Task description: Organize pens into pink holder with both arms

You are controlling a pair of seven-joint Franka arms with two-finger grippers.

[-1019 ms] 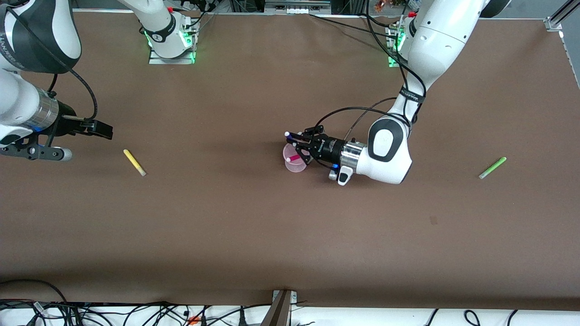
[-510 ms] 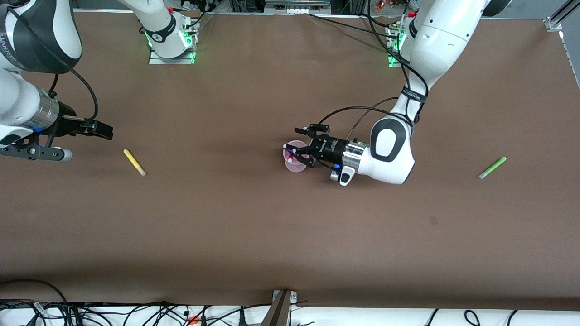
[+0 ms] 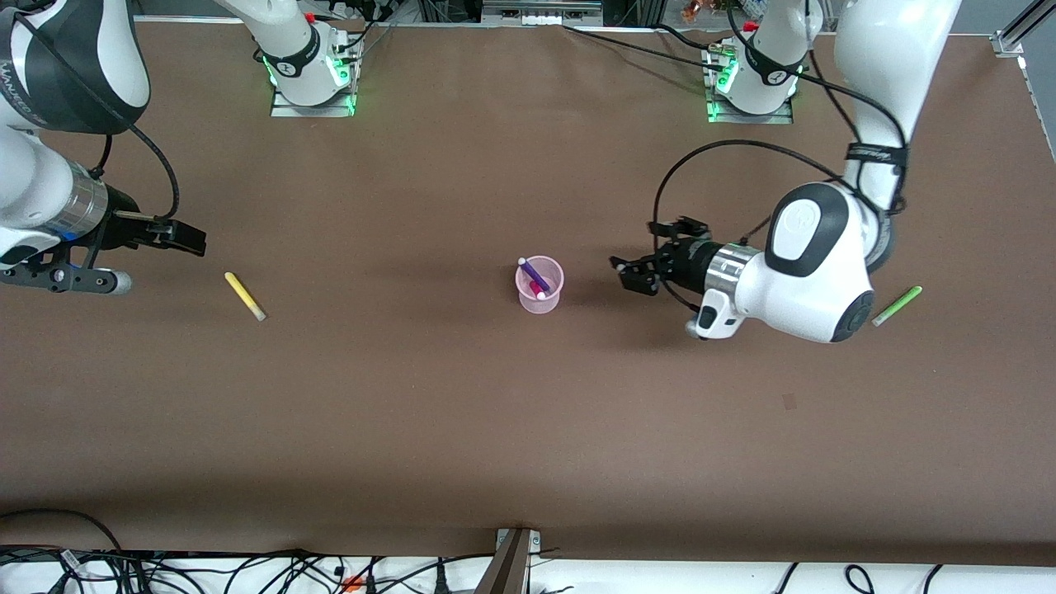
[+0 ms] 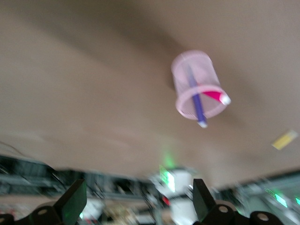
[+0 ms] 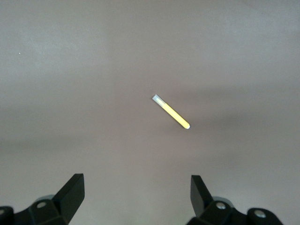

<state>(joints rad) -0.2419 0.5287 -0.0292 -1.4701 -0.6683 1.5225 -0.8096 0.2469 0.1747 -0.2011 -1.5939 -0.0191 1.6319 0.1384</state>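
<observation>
The pink holder (image 3: 540, 290) stands upright mid-table. The dark purple pen (image 3: 535, 271) and the magenta-pink pen (image 3: 538, 290) lean inside it. The left wrist view shows the holder (image 4: 197, 84) with both pens. My left gripper (image 3: 635, 246) is open and empty, above the table beside the holder, toward the left arm's end; its fingertips frame the left wrist view (image 4: 138, 187). The lime green pen (image 3: 897, 305) lies on the table near the left arm's elbow. The yellow pen (image 3: 245, 296) lies toward the right arm's end. My right gripper (image 3: 194, 241) waits open over the table near it (image 5: 136, 183); the yellow pen (image 5: 171, 112) lies ahead of it.
The brown table (image 3: 462, 429) carries only the holder and two loose pens. The two arm bases (image 3: 313, 78) stand along the edge farthest from the front camera. Cables hang at the edge nearest it (image 3: 247, 569).
My left gripper let go of the purple pen, which now stands in the holder, opened, and drew back toward the left arm's end. The right arm has not moved.
</observation>
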